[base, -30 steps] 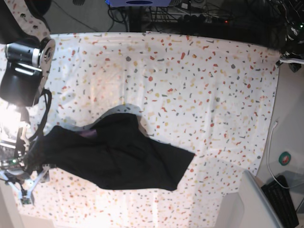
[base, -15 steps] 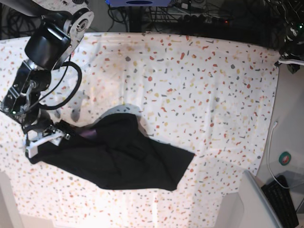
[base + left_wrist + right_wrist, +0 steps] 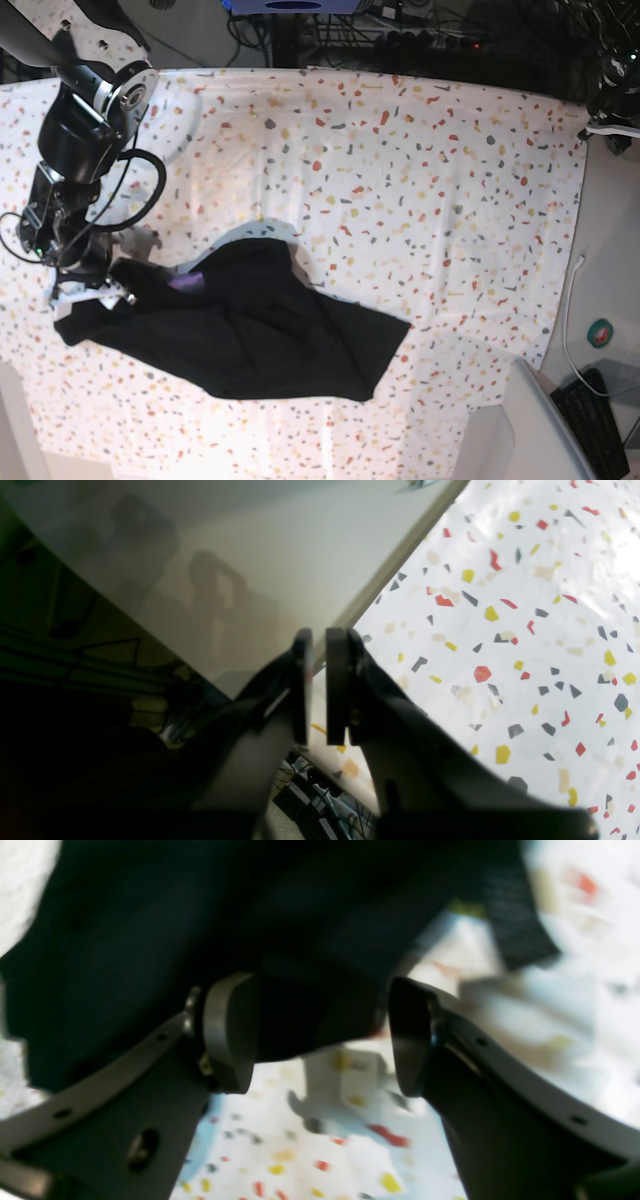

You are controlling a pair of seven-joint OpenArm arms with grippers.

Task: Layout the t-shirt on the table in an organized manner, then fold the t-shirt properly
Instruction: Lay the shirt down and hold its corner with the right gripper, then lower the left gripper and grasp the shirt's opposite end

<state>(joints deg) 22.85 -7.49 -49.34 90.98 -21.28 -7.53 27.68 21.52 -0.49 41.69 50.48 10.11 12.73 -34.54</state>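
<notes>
Covering almost the whole base view, the large flat table (image 3: 420,180) of white cloth with small red, orange, yellow and grey speckles is lying under everything else. The black short-sleeved cloth t-shirt (image 3: 250,330) is lying crumpled on it toward 7 o'clock from the table's middle, with a small purple patch showing at its upper left part and one corner pointing toward 3 o'clock. Part of the table cloth is showing bare all around the shirt.

The dark right arm (image 3: 80,140) is reaching down from 11 o'clock to the shirt's left end. In the right wrist view the right gripper (image 3: 320,1035) is standing with its jaws wide apart, and a fold of the black cloth is hanging between them. Whether the pads are pressing this cloth, I cannot tell, because the picture is blurred.

The left gripper (image 3: 318,690) is showing in its own wrist view and at the upper right edge of the base view. Its two dark fingers are standing almost together with only a thin gap, and nothing is between them. It is hanging over the speckled table edge, beside a plain pale panel (image 3: 250,555) at 11 o'clock.
</notes>
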